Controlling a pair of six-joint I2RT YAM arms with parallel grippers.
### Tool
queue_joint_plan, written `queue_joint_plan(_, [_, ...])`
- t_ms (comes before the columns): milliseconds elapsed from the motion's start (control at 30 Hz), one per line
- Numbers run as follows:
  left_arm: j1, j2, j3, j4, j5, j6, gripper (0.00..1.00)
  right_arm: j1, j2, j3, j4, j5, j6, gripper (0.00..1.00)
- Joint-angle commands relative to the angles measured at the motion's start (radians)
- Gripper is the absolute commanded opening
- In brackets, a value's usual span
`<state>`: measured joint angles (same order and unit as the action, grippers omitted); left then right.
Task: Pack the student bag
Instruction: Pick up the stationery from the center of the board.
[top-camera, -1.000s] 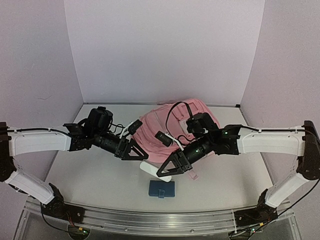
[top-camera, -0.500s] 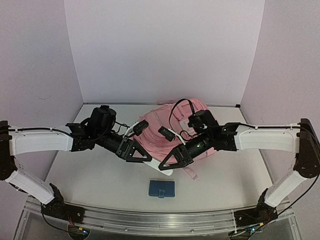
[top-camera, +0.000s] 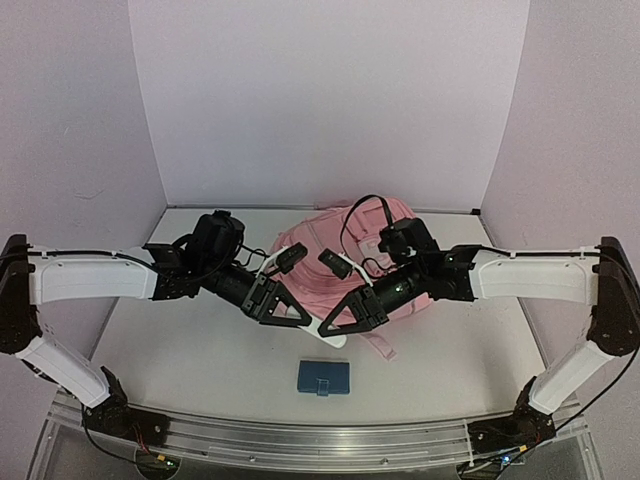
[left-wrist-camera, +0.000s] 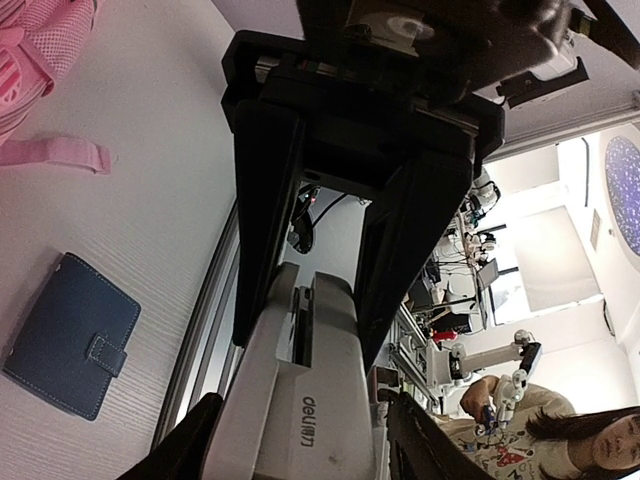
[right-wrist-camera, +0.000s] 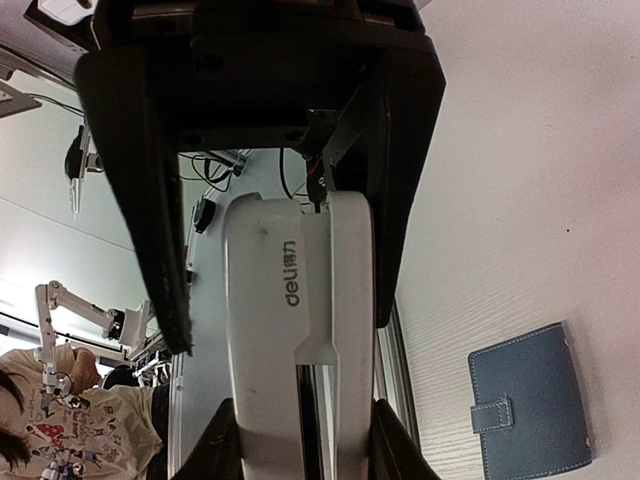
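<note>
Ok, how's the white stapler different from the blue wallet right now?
The white stapler is long, rounded and hard-looking; the blue wallet is a flat stitched rectangle with a clasp tab. The stapler sits between the fingers of the left gripper and the right gripper; the wallet lies untouched on the table. Both are outside the pink bag.

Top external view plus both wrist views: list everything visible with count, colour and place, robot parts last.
soft pink fabric backpack: 1, pink, back centre of the table, behind both grippers
white plastic stapler: 1, white, in front of the backpack, between both grippers' fingers
flat dark blue wallet: 1, blue, near edge, centre
table: 1, white, under everything
left gripper: 1, black, fingers flank the stapler, grip unclear
right gripper: 1, black, shut on the stapler
</note>
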<state>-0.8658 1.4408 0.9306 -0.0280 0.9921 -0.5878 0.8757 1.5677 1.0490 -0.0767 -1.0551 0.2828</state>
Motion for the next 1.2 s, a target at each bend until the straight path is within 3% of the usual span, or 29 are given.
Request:
queue_joint_plan(0, [-0.005, 0.018, 0.058, 0.014, 0.024, 0.007, 0.44, -0.001, -0.013, -0.004, 0.045, -0.023, 0.001, 0.12])
queue_joint_plan(233, [-0.004, 0.014, 0.045, 0.012, 0.018, 0.004, 0.25, -0.008, -0.021, -0.007, 0.048, 0.017, 0.002, 0.18])
queue_joint_plan(400, [-0.003, 0.027, 0.054, -0.028, -0.046, -0.001, 0.10, -0.015, -0.082, 0.005, 0.044, 0.227, 0.025, 0.50])
queue_joint_plan(500, [0.002, 0.035, 0.057, -0.049, -0.108, -0.007, 0.01, -0.015, -0.148, 0.009, 0.040, 0.422, 0.027, 0.58])
queue_joint_plan(667, [0.063, 0.023, 0.054, -0.071, -0.171, -0.029, 0.00, -0.014, -0.244, -0.013, 0.038, 0.682, 0.006, 0.77])
queue_joint_plan(733, [0.117, 0.000, 0.044, -0.076, -0.208, -0.045, 0.00, -0.014, -0.249, 0.000, 0.036, 0.783, -0.009, 0.78])
queue_joint_plan(967, [0.390, -0.105, 0.064, -0.198, -0.334, -0.085, 0.00, -0.009, -0.053, 0.215, -0.084, 1.083, -0.069, 0.62])
queue_joint_plan(1167, [0.573, -0.166, 0.018, -0.224, -0.407, -0.151, 0.00, 0.036, 0.184, 0.412, -0.150, 1.217, -0.179, 0.65])
